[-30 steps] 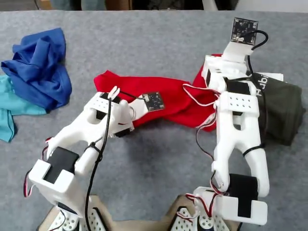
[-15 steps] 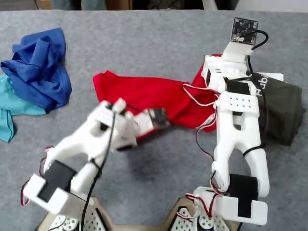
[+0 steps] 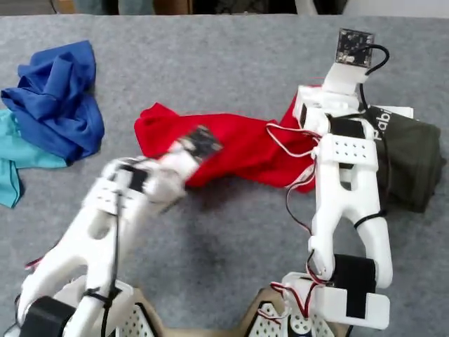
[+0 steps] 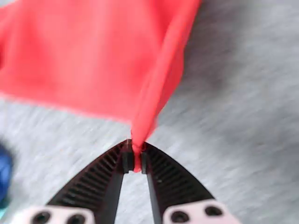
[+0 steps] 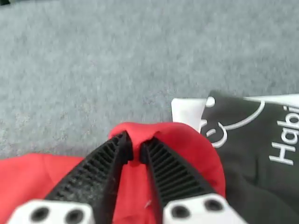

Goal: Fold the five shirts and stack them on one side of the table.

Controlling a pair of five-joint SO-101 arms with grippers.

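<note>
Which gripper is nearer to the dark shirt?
Right. The right gripper grips the red shirt just beside the dark shirt; the left gripper grips the red one's other end, farther away.

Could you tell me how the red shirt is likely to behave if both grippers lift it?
Probably floppy: the red shirt lies creased and gathers into a fold where the left gripper pinches it. It would likely sag between that and the right gripper. Thin fabric, so probably light.

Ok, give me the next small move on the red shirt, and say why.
Probably draw the left gripper away from the right gripper. Both are shut on the red shirt, which lies bunched between them, so stretching it flat likely comes before folding.
</note>
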